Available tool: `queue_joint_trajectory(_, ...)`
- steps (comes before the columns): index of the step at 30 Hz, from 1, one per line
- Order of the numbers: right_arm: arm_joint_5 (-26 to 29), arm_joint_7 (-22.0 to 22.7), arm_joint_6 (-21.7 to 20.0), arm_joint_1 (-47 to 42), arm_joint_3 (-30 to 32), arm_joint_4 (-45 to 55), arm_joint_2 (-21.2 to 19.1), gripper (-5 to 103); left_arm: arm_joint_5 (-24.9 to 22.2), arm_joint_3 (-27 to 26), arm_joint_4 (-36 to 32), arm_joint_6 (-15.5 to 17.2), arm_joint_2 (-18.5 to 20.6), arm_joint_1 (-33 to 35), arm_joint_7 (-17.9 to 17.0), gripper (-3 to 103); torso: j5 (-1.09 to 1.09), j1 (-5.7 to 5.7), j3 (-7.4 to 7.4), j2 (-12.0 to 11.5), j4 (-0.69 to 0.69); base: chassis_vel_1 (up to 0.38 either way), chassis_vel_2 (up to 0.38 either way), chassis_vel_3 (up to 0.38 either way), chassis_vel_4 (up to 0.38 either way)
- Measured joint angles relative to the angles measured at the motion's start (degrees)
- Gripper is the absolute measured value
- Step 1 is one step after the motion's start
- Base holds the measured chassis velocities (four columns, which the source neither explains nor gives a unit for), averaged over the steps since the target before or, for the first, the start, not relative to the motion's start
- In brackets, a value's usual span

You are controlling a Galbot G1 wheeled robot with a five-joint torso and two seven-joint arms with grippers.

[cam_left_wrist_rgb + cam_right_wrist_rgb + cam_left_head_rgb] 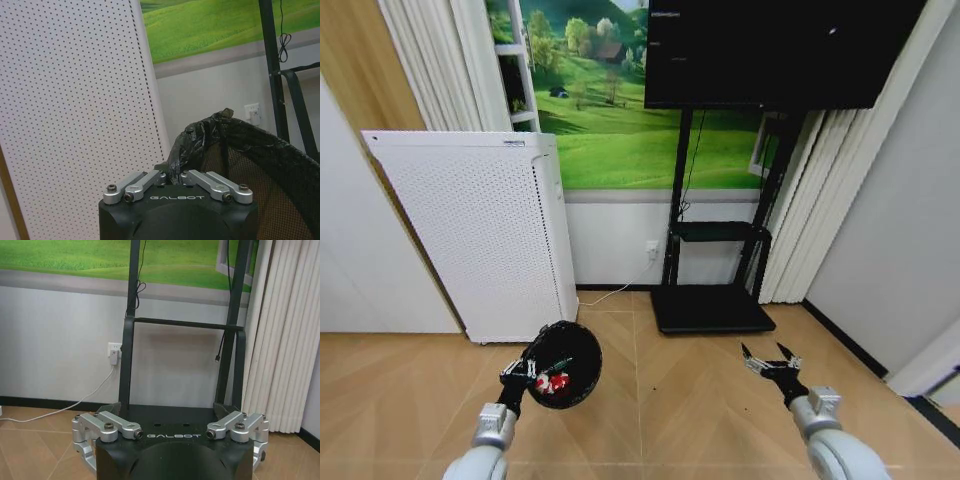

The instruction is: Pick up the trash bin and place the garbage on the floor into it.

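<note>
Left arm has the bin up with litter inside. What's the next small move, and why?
Probably lower the trash bin to the floor: the left gripper is shut on its rim, red litter already lies inside, and the right gripper hangs open and empty.

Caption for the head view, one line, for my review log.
Left tool holds the trash bin by its rim, red garbage inside; right tool open above the floor.

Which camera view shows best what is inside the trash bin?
The head view: the trash bin, held at its rim by the left gripper, tilts its mouth toward the camera, with red and white litter inside. The left wrist view shows its rim, liner and mesh wall, not the contents. The right wrist view faces the TV stand.
</note>
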Motion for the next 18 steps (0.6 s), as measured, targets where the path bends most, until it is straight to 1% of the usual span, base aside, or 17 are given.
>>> queue_joint_trajectory(2, 0.0, -0.01, 0.0, 0.0, 0.0, 0.0, 0.0, 100, 0.0, 0.01, 0.04, 0.01, 0.0, 0.0, -0.01, 7, 0.0, -0.01, -0.01, 0.0, 0.0, 0.233, -0.22, -0.252, 0.254)
queue_joint_trajectory(3, 0.0, 0.0, 0.0, 0.0, 0.0, 0.0, 0.0, 100, 0.0, 0.08, 0.06, 0.01, -0.02, 0.0, -0.06, 7, 0.01, -0.01, -0.01, 0.01, -0.03, 0.241, -0.258, -0.256, 0.27)
queue_joint_trajectory(5, 0.0, 0.0, 0.0, 0.0, 0.0, 0.0, 0.0, 100, -0.01, 0.11, 0.13, 0.02, -0.01, 0.05, -0.22, 7, 0.03, -0.02, -0.02, 0.01, -0.03, 0.214, -0.25, -0.262, 0.27)
queue_joint_trajectory(6, 0.0, 0.0, 0.0, 0.0, 0.0, 0.0, 0.0, 100, -0.19, 0.13, 0.29, 0.19, 0.05, 0.24, -0.38, 7, -0.03, -0.04, -0.03, 0.02, -0.03, 0.214, -0.19, -0.207, 0.227)
queue_joint_trajectory(7, 0.0, 0.0, 0.0, 0.0, 0.0, 0.0, 0.0, 100, -0.92, 0.09, 0.55, 0.65, 0.32, 0.58, -0.83, 7, 0.0, -0.04, -0.03, 0.02, 0.0, 0.145, -0.19, -0.125, 0.18)
queue_joint_trajectory(9, 0.0, 0.0, -0.01, -0.01, 0.0, 0.0, 0.0, 100, -1.33, -0.03, 0.73, 0.9, 0.51, 0.78, -1.07, 7, 0.02, -0.04, -0.03, 0.02, 0.0, 0.145, -0.085, -0.125, 0.18)
queue_joint_trajectory(11, 0.0, 0.0, -0.01, -0.01, 0.01, 0.0, 0.0, 100, -2.11, -1.41, 1.82, 1.18, 1.25, 1.48, -1.69, 7, -0.02, -0.04, -0.02, 0.02, -0.04, 0.022, -0.015, -0.053, 0.037)
queue_joint_trajectory(13, 0.0, 0.0, 0.0, -0.01, 0.0, 0.0, 0.0, 100, -2.52, -2.35, 2.46, 1.29, 1.52, 1.71, -2.0, 7, 0.02, -0.03, -0.01, 0.02, -0.02, -0.043, -0.004, -0.016, 0.0)
queue_joint_trajectory(15, 0.0, 0.0, -0.01, -0.01, 0.0, 0.0, 0.0, 100, -3.52, -4.18, 3.95, 1.43, 1.86, 1.99, -2.4, 7, -0.01, 0.0, 0.0, 0.01, -0.01, -0.049, 0.074, 0.062, -0.063)
queue_joint_trajectory(18, 0.0, 0.0, 0.0, 0.0, 0.01, 0.0, 0.0, 100, -3.77, -4.7, 4.4, 1.49, 1.91, 2.04, -2.48, 7, -0.01, 0.01, 0.01, 0.01, 0.0, -0.036, 0.074, 0.065, -0.057)
